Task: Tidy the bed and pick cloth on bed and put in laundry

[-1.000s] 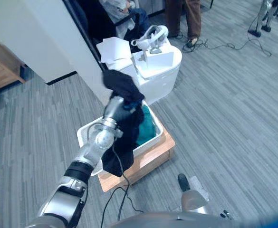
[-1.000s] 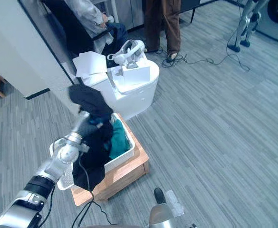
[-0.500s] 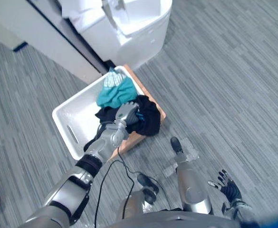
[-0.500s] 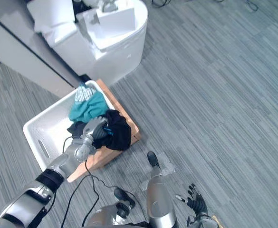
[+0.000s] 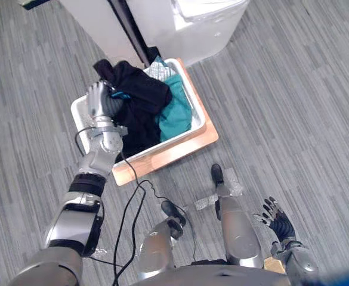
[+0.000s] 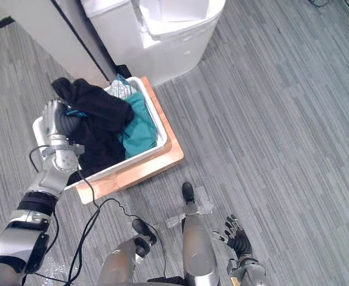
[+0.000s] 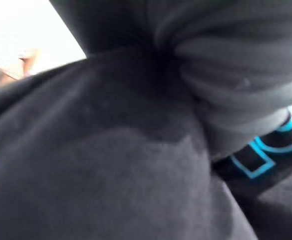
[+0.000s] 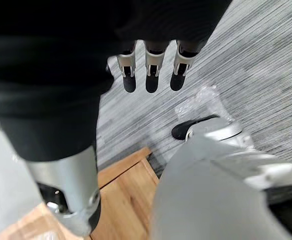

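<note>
A white laundry basket (image 5: pixel 198 121) stands on a low wooden platform (image 5: pixel 177 150) on the floor. A teal cloth (image 5: pixel 175 112) lies in its right half. A black cloth (image 5: pixel 135 98) is heaped over the left half, one end rising above the rim. My left hand (image 5: pixel 99 99) is at the basket's left rim, fingers curled into that black cloth (image 7: pixel 111 175); a blue mark (image 7: pixel 258 155) on the cloth shows close up. My right hand (image 5: pixel 278 219) hangs low at the lower right, away from the basket, with its fingers (image 8: pixel 146 75) straight and nothing in it.
A round white unit (image 5: pixel 213 27) and a white partition (image 5: pixel 96 18) stand just behind the basket. Grey carpet floor (image 5: pixel 293 119) stretches open to the right of the basket.
The camera has tilted down. My left hand brought the black cloth down from above the basket, then from its near right edge into the basket's left half.
</note>
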